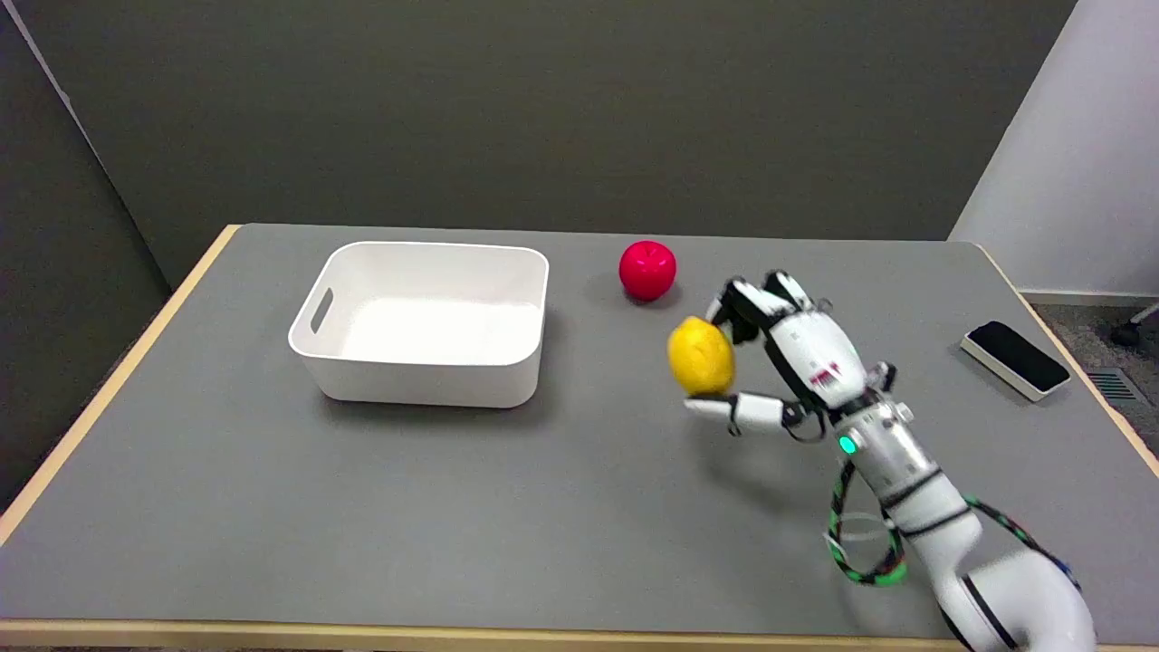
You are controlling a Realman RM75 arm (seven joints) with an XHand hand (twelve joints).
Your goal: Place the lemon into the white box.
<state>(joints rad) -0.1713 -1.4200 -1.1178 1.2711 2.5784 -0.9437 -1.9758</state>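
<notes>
Grey table point(453, 507) bears white box point(426, 362), nothing inside; right hand point(779, 362) grips lemon point(700, 357).

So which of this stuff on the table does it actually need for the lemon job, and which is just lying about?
Part of the job:
- lemon, held in the right hand
- white box, with nothing in it

Just lying about:
- red toy apple, beyond the lemon
- black device near the table's right edge
</notes>
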